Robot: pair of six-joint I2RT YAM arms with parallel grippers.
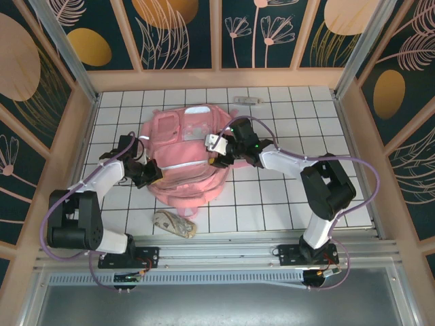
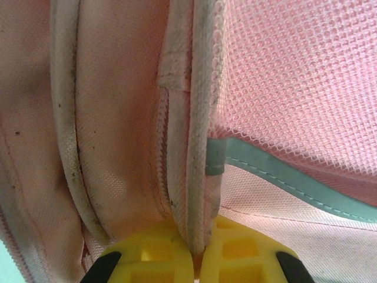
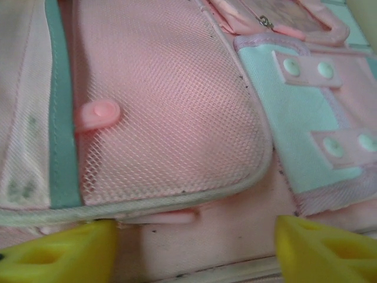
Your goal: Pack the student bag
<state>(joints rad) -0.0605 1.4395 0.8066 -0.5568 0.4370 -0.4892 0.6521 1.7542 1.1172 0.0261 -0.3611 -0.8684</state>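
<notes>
The student bag [image 1: 183, 159] lies flat in the middle of the tiled table, a large pink backpack with a mesh pocket [image 3: 171, 118] and grey-green reflective strips [image 2: 283, 171]. My left gripper [image 1: 151, 171] is at the bag's left edge. In the left wrist view its yellow fingers [image 2: 147, 259] are shut on a piped seam of the bag [image 2: 197, 177]. My right gripper [image 1: 219, 151] hovers over the bag's right side, open, with its fingertips [image 3: 59, 253] wide apart. A small pink zip tab [image 3: 159, 217] lies between them, just under the mesh pocket's rim.
A small patterned pencil pouch [image 1: 175, 224] lies near the table's front edge, below the bag. A slim pale object [image 1: 248, 100] rests at the back of the table. Wooden walls [image 1: 78, 136] close in the left, right and far sides.
</notes>
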